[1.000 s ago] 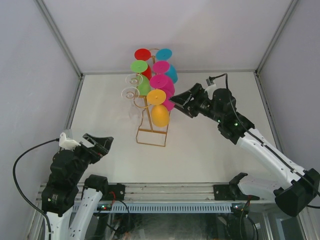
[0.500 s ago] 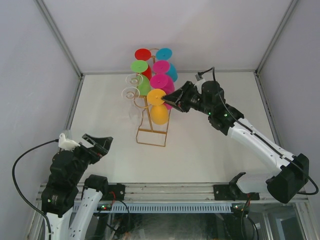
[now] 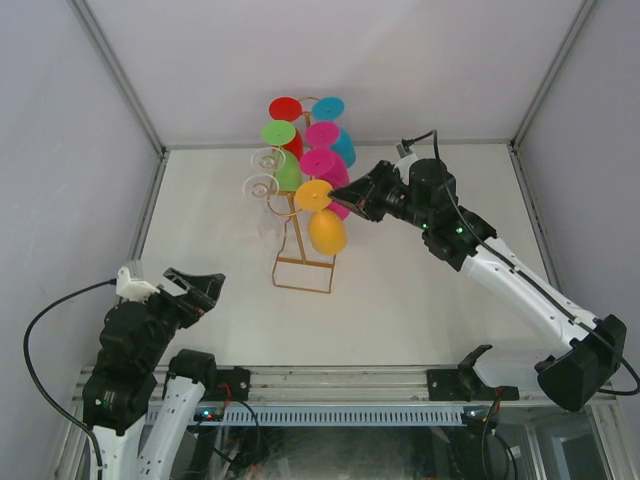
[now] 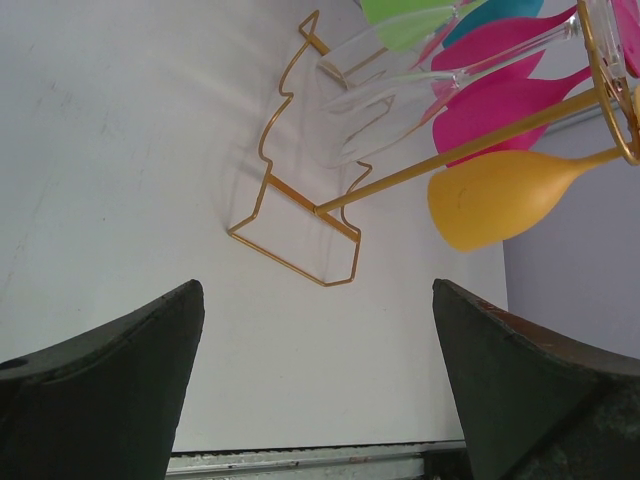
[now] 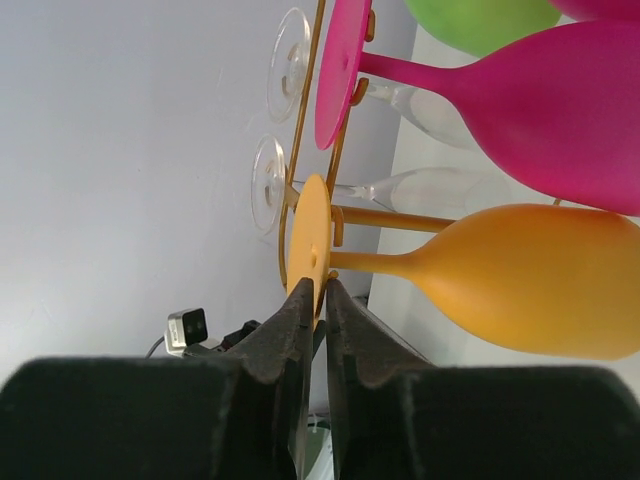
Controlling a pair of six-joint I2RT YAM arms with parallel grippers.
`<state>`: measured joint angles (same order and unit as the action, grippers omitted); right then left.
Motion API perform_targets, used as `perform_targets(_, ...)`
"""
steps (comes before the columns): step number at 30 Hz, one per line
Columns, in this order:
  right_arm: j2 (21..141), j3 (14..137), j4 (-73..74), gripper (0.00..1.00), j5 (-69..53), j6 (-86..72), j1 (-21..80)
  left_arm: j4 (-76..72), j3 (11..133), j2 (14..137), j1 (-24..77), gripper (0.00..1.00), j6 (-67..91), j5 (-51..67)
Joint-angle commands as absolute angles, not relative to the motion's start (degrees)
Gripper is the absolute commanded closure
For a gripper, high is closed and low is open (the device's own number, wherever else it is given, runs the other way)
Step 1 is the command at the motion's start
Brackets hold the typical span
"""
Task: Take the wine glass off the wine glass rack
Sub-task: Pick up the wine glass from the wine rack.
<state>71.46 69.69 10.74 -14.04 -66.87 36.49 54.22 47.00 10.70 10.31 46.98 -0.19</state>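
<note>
Several glasses hang upside down on the rack, which stands mid-table. The orange glass is the lowest one on the side facing the right arm. Its stem sits in a ring hook, its bowl points down beside the post, and its foot is on top.

The right gripper is at that foot. In the wrist view its two fingers stand almost together, with the thin edge of the orange disc pinched between them. I read that as a grip on the glass by its foot. The left gripper hangs wide open and holds nothing, near the front edge and well apart from the rack.

The step in hand looks like the grasp itself, with the glass not yet off its hook.

The next move probably calls for drawing the foot and stem sideways out of the hook's open end, away from the post. The bowl has to stay off the pink glass just above and the clear glasses behind.

A pinch on a thin rim may let the glass swivel, and the light wire rack could drag or tip if the stem catches. A slow, level pull seems wise.
</note>
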Motion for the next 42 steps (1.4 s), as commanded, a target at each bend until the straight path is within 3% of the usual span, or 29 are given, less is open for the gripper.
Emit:
perform_targets(1, 69.4, 72.0, 9.4, 0.94, -14.0, -67.4, 36.9, 53.2, 47.4, 11.1, 10.0, 0.01, 47.3, -1.1)
perform_targets(8, 70.1, 72.0, 8.7, 0.92, -14.7, -68.3, 37.0, 53.5, 47.0, 11.1, 10.0, 0.01, 47.6, -0.9)
perform_targets(13, 71.0, 72.0, 8.1, 0.83, -16.0, -68.7, 36.9, 53.3, 47.0, 11.0, 10.0, 0.0, 47.4, -0.6)
perform_targets(19, 71.6, 72.2, 8.3, 0.81, -15.5, -68.7, 36.8, 52.4, 47.0, 11.6, 10.0, 0.0, 47.2, 0.3)
perform_targets(25, 73.0, 72.5, 7.5, 0.87, -16.1, -69.1, 36.8, 50.4, 46.0, 10.4, 9.9, 0.0, 45.5, 1.3)
perform_targets(30, 72.3, 72.7, 7.8, 0.99, -15.0, -69.6, 36.9, 50.9, 45.9, 9.9, 10.0, 0.0, 45.5, 1.1)
perform_targets(42, 67.4, 71.0, 6.3, 1.0, -11.3, -73.1, 37.1, 51.7, 46.2, 12.6, 10.0, 0.0, 45.1, 1.2)
